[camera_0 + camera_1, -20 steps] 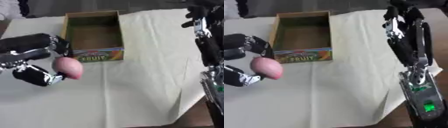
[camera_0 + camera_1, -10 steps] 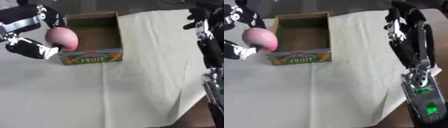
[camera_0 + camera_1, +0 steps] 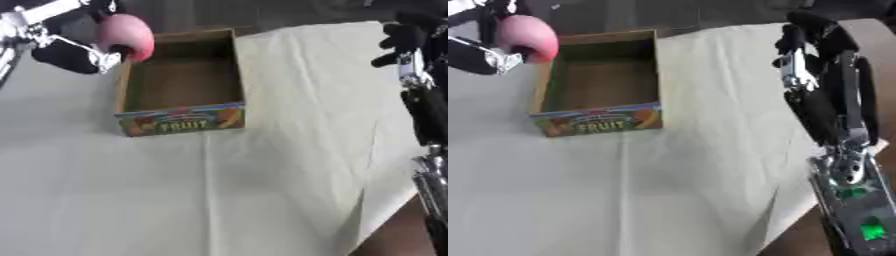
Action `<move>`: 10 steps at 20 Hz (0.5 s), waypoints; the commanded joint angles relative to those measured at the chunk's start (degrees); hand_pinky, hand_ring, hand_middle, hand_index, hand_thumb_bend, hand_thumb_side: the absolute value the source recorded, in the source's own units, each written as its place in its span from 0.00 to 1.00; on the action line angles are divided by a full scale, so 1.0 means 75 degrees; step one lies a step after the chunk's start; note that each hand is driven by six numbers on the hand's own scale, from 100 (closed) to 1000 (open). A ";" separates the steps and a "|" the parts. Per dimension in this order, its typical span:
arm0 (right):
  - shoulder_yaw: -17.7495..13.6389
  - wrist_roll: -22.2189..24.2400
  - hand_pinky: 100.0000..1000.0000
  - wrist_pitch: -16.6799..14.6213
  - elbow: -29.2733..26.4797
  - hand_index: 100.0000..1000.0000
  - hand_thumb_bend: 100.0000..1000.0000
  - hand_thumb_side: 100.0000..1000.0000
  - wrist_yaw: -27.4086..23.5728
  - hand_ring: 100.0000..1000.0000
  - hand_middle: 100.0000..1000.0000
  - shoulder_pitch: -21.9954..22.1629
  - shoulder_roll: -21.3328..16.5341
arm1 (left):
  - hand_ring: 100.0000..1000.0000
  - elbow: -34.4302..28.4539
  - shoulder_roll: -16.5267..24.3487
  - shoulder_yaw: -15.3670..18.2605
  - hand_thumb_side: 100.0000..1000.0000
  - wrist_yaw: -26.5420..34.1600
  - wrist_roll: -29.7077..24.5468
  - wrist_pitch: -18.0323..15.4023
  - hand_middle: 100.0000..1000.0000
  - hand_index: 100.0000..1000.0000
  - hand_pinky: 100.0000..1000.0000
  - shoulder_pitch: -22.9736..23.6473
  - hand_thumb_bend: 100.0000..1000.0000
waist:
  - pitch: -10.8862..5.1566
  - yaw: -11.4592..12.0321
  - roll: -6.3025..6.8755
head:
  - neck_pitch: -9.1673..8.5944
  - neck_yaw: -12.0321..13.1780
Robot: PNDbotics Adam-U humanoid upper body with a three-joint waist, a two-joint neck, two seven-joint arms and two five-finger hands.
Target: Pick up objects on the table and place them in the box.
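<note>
Toward the far edge, the box (image 3: 179,90) stands open-topped on the cloth (image 3: 262,190), its inside bare. At the box's far left corner your left hand (image 3: 74,52) curls round the pink ball (image 3: 127,36), held above the rim so it can drop in. Right of the box, your right hand (image 3: 402,42) idles, fingers bent, holding nothing.

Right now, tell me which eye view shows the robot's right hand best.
The right eye view: the right hand sits well inside the picture, raised over the cloth with its forearm below it, though whether its fingers are open or shut is unclear. The left eye view shows only its dark shape against the right edge, part of it cut off.
</note>
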 commanded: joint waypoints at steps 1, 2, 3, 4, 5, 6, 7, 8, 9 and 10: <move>0.0020 0.0043 0.49 -0.0024 -0.0151 0.75 0.05 0.58 -0.0057 0.77 0.47 -0.0110 -0.0159 | 0.69 0.0511 -0.0094 0.0184 0.06 -0.0257 0.0228 -0.0133 0.61 0.42 0.66 -0.0362 0.00 | -0.0107 -0.0034 0.0008 | -0.0164 0.0067; 0.0026 0.0050 0.49 -0.0025 -0.0151 0.75 0.05 0.58 -0.0060 0.77 0.47 -0.0120 -0.0165 | 0.69 0.0678 -0.0166 0.0200 0.06 -0.0348 0.0278 -0.0164 0.61 0.42 0.66 -0.0441 0.00 | -0.0091 -0.0054 0.0015 | -0.0195 0.0088; 0.0032 0.0056 0.49 -0.0026 -0.0151 0.75 0.05 0.58 -0.0063 0.77 0.47 -0.0134 -0.0173 | 0.69 0.0847 -0.0248 0.0217 0.06 -0.0442 0.0324 -0.0194 0.61 0.42 0.66 -0.0521 0.00 | -0.0070 -0.0080 0.0022 | -0.0228 0.0113; 0.0038 0.0063 0.49 -0.0028 -0.0151 0.75 0.05 0.58 -0.0067 0.77 0.47 -0.0152 -0.0181 | 0.69 0.1023 -0.0333 0.0235 0.06 -0.0533 0.0359 -0.0228 0.61 0.42 0.66 -0.0596 0.00 | -0.0049 -0.0106 0.0028 | -0.0257 0.0139; 0.0044 0.0069 0.49 -0.0031 -0.0151 0.75 0.05 0.59 -0.0069 0.77 0.47 -0.0170 -0.0187 | 0.69 0.1203 -0.0411 0.0254 0.06 -0.0614 0.0385 -0.0271 0.61 0.42 0.66 -0.0664 0.00 | -0.0028 -0.0130 0.0033 | -0.0286 0.0162; 0.0051 0.0077 0.49 -0.0036 -0.0151 0.75 0.05 0.59 -0.0073 0.77 0.47 -0.0192 -0.0193 | 0.69 0.1385 -0.0492 0.0278 0.06 -0.0706 0.0404 -0.0311 0.60 0.42 0.65 -0.0735 0.00 | -0.0003 -0.0160 0.0037 | -0.0319 0.0190; 0.0056 0.0083 0.49 -0.0040 -0.0151 0.75 0.05 0.59 -0.0076 0.77 0.47 -0.0212 -0.0197 | 0.69 0.1565 -0.0573 0.0298 0.05 -0.0806 0.0422 -0.0369 0.60 0.42 0.65 -0.0804 0.00 | 0.0023 -0.0190 0.0042 | -0.0355 0.0217; 0.0058 0.0087 0.49 -0.0044 -0.0151 0.75 0.05 0.59 -0.0080 0.77 0.47 -0.0229 -0.0200 | 0.69 0.1738 -0.0650 0.0315 0.06 -0.0903 0.0440 -0.0447 0.60 0.42 0.65 -0.0866 0.00 | 0.0046 -0.0214 0.0045 | -0.0382 0.0237; 0.0060 0.0089 0.49 -0.0045 -0.0151 0.75 0.05 0.59 -0.0084 0.77 0.47 -0.0241 -0.0203 | 0.69 0.1906 -0.0720 0.0328 0.06 -0.0991 0.0461 -0.0537 0.60 0.42 0.65 -0.0922 0.00 | 0.0066 -0.0233 0.0047 | -0.0400 0.0250; 0.0066 0.0093 0.49 -0.0046 -0.0151 0.75 0.05 0.59 -0.0089 0.77 0.47 -0.0258 -0.0208 | 0.69 0.2083 -0.0794 0.0335 0.06 -0.1090 0.0488 -0.0634 0.60 0.42 0.65 -0.0985 0.00 | 0.0091 -0.0255 0.0049 | -0.0413 0.0261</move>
